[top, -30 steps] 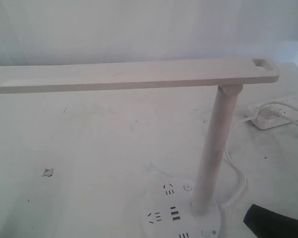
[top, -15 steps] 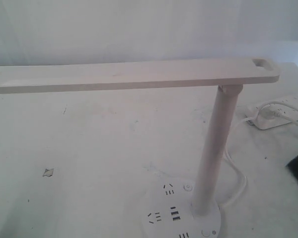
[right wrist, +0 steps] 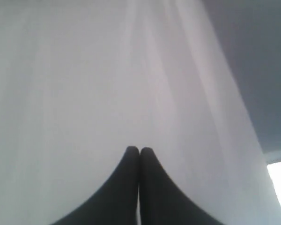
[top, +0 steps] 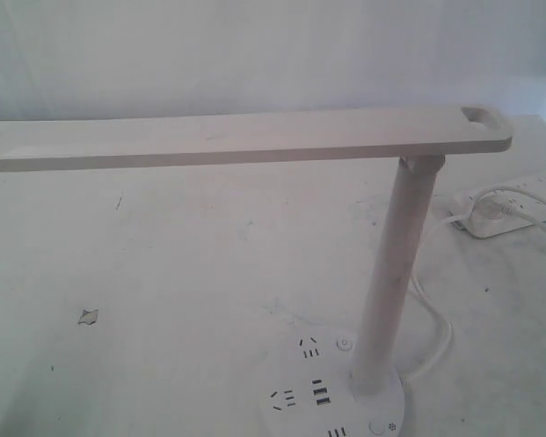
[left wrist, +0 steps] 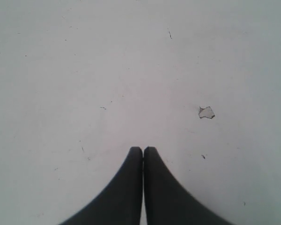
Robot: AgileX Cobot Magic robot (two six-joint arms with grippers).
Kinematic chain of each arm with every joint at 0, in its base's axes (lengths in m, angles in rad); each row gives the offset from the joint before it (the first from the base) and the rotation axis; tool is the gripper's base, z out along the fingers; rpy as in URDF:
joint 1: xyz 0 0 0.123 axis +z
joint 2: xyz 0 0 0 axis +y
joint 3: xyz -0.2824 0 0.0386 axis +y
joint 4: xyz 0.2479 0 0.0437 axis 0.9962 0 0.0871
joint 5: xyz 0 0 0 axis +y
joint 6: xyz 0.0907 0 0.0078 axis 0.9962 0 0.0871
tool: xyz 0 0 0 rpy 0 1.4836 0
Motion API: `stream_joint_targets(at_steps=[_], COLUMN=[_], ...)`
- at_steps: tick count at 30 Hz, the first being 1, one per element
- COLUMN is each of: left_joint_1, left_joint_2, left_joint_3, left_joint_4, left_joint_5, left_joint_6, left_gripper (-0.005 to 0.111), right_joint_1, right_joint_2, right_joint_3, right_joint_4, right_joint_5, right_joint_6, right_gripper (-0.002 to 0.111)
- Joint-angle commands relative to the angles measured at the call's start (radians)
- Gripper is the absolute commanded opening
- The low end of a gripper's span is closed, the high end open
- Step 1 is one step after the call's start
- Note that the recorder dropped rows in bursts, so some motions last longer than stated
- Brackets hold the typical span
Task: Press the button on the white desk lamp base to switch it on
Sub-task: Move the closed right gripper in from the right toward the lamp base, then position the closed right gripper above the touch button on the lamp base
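You had one white desk lamp (top: pixel 255 137). Its white desk lamp base (top: pixel 291 371) was cut off by the frame edge and carried two round buttons. The button (top: pixel 377 426) sat on that base, just beside the post's foot. One power strip (top: pixel 519 205) lay well beyond the base. The left gripper (left wrist: pixel 143 149) and right gripper (right wrist: pixel 139 149) were both pressed closed, holding nothing. The dark gripper seen right of the base earlier had left the exterior view.

Long flat white plastic bar head (top: pixel 246 137) of the desk lamp spans above the pale scuffed tabletop (top: pixel 164 264), leaving open passage beneath on the left. The slim white cylindrical post (top: pixel 396 264) rises just beside the small grey-ringed round button (top: pixel 377 426) on the round white disc base (top: pixel 346 414). A white cable (top: pixel 449 339) loops along the right.
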Motion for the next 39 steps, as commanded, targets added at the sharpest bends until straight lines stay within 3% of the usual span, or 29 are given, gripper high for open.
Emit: stream_joint_targets(at_steps=[1,6,16,20,27,30,35,39], left_joint_1=[-0.005,-0.005,-0.005,-0.005,-0.005,-0.005,-0.005,-0.005], left_joint_2=[-0.004,-0.004,-0.004,-0.004,-0.004,-0.004,-0.004,-0.004], left_joint_3=[0.003,0.003,0.003,0.003,0.003,0.003,0.003,0.003], left_joint_4=[-0.003,-0.003,-0.003,-0.003,-0.003,-0.003,-0.003,-0.003], left_joint_5=[0.003,0.003,0.003,0.003,0.003,0.003,0.003,0.003], left_joint_6=[-0.003,-0.003,-0.003,-0.003,-0.003,-0.003,-0.003,-0.003], left_gripper=[0.0,0.0,0.0,0.0,0.0,0.0,0.0,0.0], right_joint_1=[0.003,0.006,0.006,0.006,0.006,0.006,0.009,0.009], right_joint_2=[0.398,0.415,0.047,-0.03,0.015,0.042,0.045,0.045], right_joint_3=[-0.12,-0.128,-0.124,-0.121,-0.029,0.047,0.186,0.283], right_joint_4=[-0.1,-0.1,-0.057,0.06,0.435,0.544,0.915,1.021], right_joint_5=[0.036,0.425,1.278,1.369,1.586,1.578,1.577,1.542], right_joint_6=[0.014,0.153,0.157,0.079,-0.281,-0.33,-0.657,-0.811], right_gripper=[0.0,0.0,0.0,0.0,0.0,0.0,0.0,0.0])
